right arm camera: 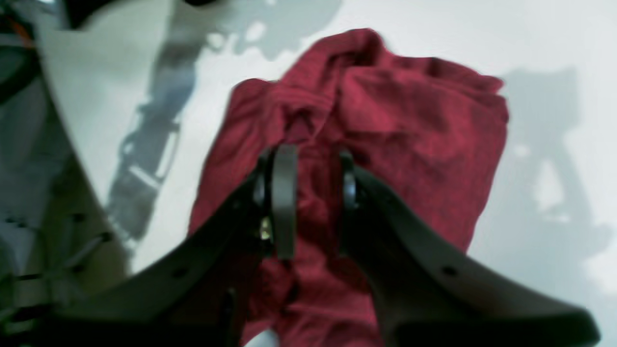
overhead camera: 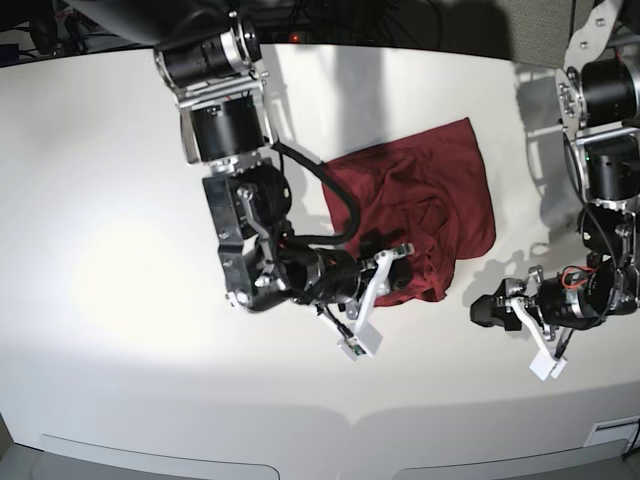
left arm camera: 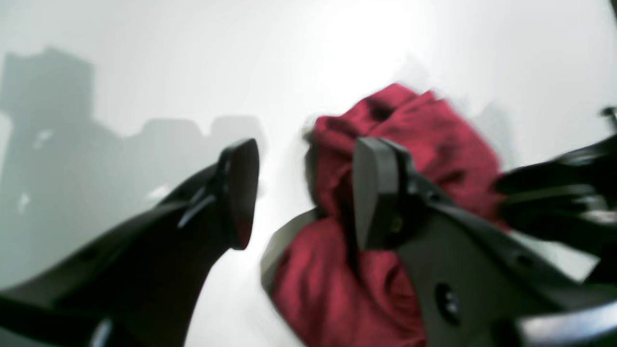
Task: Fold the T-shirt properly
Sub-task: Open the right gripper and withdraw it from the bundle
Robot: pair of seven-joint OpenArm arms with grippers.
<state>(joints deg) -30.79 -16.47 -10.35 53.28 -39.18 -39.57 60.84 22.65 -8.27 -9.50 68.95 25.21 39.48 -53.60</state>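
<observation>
The T-shirt [overhead camera: 430, 210] lies crumpled in a loose, rough rectangle on the white table [overhead camera: 110, 250], toward the far-centre in base view, w/ bunched folds and creases along its near edge; plain maroon knit, no print, no label or writing readable on it or anywhere else. In right wrist view the cloth [right arm camera: 385, 125] fills the middle, heaped and wrinkled; in left wrist view it shows as a blurred red mound [left arm camera: 385, 193] partly behind one finger. The right gripper [right arm camera: 313, 202] sits at the shirt's near edge, arm reaching in from the base view's left; its fingers [right arm camera: 284, 202] stand a narrow gap apart w/ red fabric seen between them, but whether they pinch the cloth or just hang over it can't be told, frame is blurred. In base view that gripper [overhead camera: 405, 272] is right at the near hem. The left gripper [left arm camera: 299, 193] is off the shirt, near its right side in base view [overhead camera: 485, 312], low over bare table; its fingers [left arm camera: 238, 193] are part open, nothing between them. Table top is smooth, matte white, curved front edge, strong arm shadows on it. Behind the table: dark backgrnd w/ cables, dim. No containers seen.
</observation>
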